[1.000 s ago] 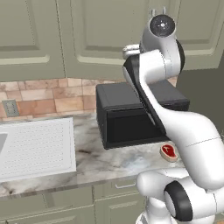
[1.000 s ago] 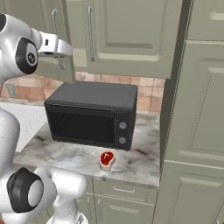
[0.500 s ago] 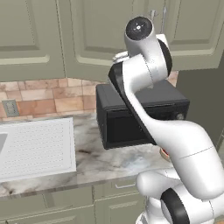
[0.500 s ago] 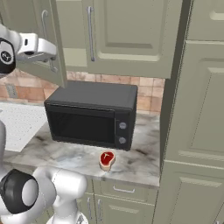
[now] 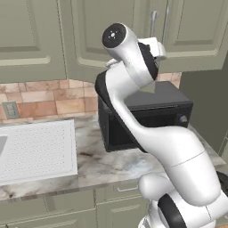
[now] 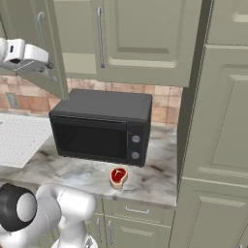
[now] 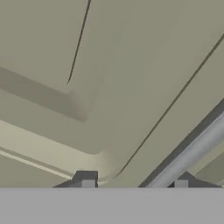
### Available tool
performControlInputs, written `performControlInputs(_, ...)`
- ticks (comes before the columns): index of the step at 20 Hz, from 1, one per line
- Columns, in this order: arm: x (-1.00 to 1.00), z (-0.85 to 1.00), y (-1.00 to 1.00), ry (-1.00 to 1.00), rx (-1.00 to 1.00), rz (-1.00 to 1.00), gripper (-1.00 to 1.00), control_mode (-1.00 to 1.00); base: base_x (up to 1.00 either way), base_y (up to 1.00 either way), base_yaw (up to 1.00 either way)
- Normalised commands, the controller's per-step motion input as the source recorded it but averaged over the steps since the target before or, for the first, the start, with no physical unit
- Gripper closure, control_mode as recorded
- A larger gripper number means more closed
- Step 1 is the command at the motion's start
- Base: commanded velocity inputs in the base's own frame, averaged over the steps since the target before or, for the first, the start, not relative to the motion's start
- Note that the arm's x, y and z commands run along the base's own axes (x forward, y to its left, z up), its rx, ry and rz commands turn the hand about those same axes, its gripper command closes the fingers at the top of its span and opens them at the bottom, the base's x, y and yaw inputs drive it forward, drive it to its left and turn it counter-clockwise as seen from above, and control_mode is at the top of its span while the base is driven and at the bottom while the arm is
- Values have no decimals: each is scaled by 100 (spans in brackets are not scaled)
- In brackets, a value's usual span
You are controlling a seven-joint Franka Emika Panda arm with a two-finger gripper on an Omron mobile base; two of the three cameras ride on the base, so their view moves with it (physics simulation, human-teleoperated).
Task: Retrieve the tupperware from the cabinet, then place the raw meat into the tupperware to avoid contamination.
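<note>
1. Far left of the right base view: the end effector (image 6: 47, 71) is raised level with the lower edge of the cabinet (image 6: 140, 38), close against a door (image 6: 24, 19) that hangs at an angle, seemingly ajar.
2. Hand view: the fingertips (image 7: 88, 184) stand apart with nothing pinched. The jaws are part open and the end effector is empty.
3. Hand view again: the silver bar handle (image 7: 188, 151) runs diagonally from the right edge down into the gap between the tips. It passes nearer the right tip, and I can't tell whether it touches.
4. The tupperware is presumably on the shelf behind that door, so up and inward from the end effector. The interior is hidden from here.
5. Key relation, as I judge it: the door panel lies between the end effector and the shelf. The reach must go around the door's free edge and then in.
6. Centre: the black microwave (image 6: 101, 126) sits on the bench (image 6: 160, 179), right under the cabinet. Headroom for a reach looks tight.
7. Right of centre: the raw meat (image 6: 117, 176) lies flat on the bench, just in front of the microwave's right corner and near the bench edge. It is well below and to the right of the end effector.
</note>
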Motion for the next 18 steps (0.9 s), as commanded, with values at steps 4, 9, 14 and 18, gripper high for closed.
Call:
performControlInputs(4, -26, 0, 0, 0, 0, -2, -100, -100, 0, 0, 0)
performControlInputs(9, -40, 0, 0, -2, 0, -6, -100, -100, 0, 0, 0)
performControlInputs(14, -57, 1, -19, -5, 4, -11, -100, -100, 0, 0, 0)
performControlInputs(18, -42, 6, -45, -3, 25, -7, -100, -100, 0, 0, 0)
